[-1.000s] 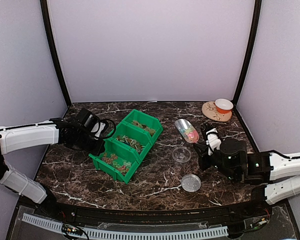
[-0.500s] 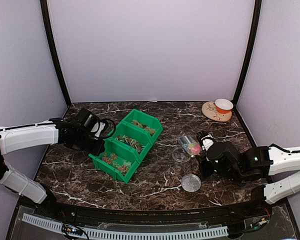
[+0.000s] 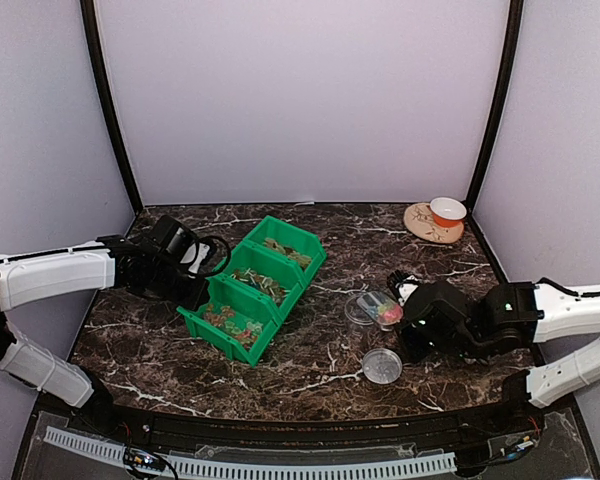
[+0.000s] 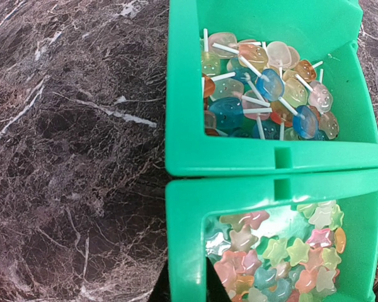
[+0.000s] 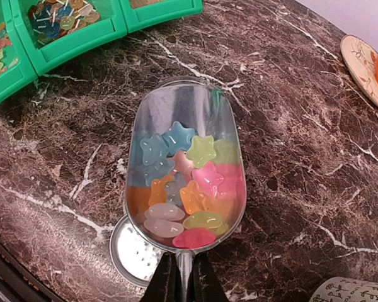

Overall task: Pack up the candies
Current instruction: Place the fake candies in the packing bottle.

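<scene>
My right gripper (image 5: 184, 277) is shut on the handle of a metal scoop (image 5: 148, 107). The scoop holds several star-shaped candies (image 5: 189, 182) in pink, orange, blue and green. In the top view the scoop (image 3: 380, 306) sits level over the small clear jar (image 3: 358, 310). The jar's grey lid (image 3: 382, 365) lies apart on the table, nearer the front edge. More candies fill the green bins (image 3: 242, 295): stars (image 4: 283, 251) in one, lollipops (image 4: 264, 88) in the other. My left gripper (image 4: 190, 286) is shut on the wall of the near green bin (image 4: 189, 239).
An orange cup on a patterned saucer (image 3: 420, 222) stands at the back right corner. A patterned white object (image 5: 353, 290) shows at the bottom right of the right wrist view. The lid (image 5: 133, 255) lies just left of the scoop's handle.
My right arm has swung the loaded scoop forward and down, from further back on the table to over the clear jar. The left arm and bins have not moved.
</scene>
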{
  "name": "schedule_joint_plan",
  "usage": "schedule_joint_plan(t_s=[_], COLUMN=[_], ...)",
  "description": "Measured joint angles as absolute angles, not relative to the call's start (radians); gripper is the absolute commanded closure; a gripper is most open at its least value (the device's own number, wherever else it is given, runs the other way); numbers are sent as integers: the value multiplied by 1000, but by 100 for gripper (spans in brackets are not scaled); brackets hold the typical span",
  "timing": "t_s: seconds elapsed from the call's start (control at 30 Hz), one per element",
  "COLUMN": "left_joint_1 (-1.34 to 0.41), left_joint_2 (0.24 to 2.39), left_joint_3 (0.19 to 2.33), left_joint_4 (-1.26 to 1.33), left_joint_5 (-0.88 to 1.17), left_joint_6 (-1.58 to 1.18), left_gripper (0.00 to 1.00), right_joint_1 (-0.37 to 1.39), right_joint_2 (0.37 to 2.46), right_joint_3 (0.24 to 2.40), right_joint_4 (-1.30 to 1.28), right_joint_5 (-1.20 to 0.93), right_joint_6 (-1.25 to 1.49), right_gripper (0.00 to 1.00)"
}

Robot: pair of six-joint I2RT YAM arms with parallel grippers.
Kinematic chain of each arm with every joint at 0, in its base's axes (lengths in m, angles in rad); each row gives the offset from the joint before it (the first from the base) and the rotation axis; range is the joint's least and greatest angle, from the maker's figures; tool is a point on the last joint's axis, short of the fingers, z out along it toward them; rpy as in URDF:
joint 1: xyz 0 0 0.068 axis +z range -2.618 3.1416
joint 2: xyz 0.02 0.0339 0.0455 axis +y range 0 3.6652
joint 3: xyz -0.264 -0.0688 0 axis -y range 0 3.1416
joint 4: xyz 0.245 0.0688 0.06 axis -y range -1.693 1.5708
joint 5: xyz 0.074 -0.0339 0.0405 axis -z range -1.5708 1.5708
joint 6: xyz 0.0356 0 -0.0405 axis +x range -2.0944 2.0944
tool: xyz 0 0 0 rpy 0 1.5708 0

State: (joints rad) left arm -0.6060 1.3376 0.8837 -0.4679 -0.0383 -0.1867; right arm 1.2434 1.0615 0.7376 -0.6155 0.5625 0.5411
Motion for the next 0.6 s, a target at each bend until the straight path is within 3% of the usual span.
schedule_joint_plan(t_s=[0.6], left_joint_1=[-606], left_joint_2=[1338], left_joint_3=[884], left_joint_4=[-468], left_joint_5=[-40], left_joint_6=[-187], left_gripper=[100], right_joint_1=[1243], right_joint_2=[1164], right_joint_3=[869], right_joint_4=[-799], right_joint_5=[485], right_joint_6=[585], right_gripper=[100])
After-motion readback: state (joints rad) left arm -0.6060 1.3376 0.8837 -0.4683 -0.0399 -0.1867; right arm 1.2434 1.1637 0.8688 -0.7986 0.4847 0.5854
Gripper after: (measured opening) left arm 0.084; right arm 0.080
